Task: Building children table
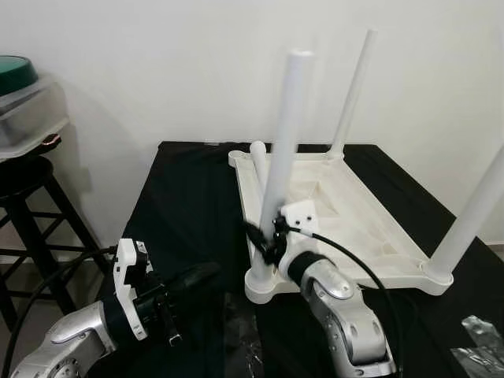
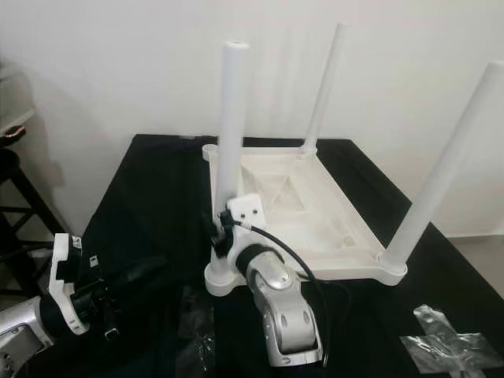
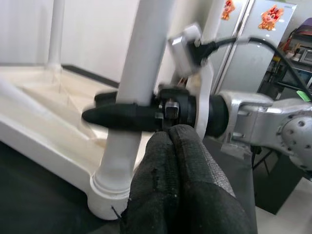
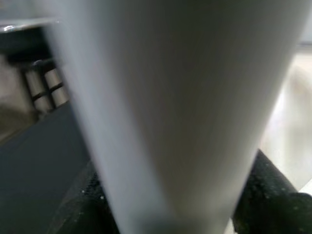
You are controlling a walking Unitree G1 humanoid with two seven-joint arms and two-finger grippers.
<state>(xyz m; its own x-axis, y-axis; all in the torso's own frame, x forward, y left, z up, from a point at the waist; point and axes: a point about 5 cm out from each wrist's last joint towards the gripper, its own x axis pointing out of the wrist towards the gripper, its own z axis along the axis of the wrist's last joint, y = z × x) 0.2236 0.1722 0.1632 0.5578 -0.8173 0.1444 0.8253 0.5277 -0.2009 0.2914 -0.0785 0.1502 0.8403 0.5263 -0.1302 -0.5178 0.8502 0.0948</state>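
The white children's table top [image 1: 346, 213] lies upside down on a black-covered table. Two white legs stand in its far right [image 1: 352, 87] and near right [image 1: 472, 213] corners. A third leg [image 1: 283, 134] stands at the near left corner socket, slightly tilted. My right gripper [image 1: 264, 236] is shut on its lower part, one black finger [image 3: 117, 117] crossing it and fingers [image 4: 83, 204] on both sides. Another white leg [image 1: 257, 161] shows just behind; how it rests is unclear. My left gripper [image 1: 206, 276] hovers shut and holding nothing, left of that corner, its fingertips [image 3: 168, 139] near the right wrist.
A black stool [image 1: 24, 181] and a plastic box with a green lid [image 1: 16, 87] stand off the table's left side. Clear plastic bags lie at the near right, another [image 2: 197, 323] by the right forearm. A wall runs close behind.
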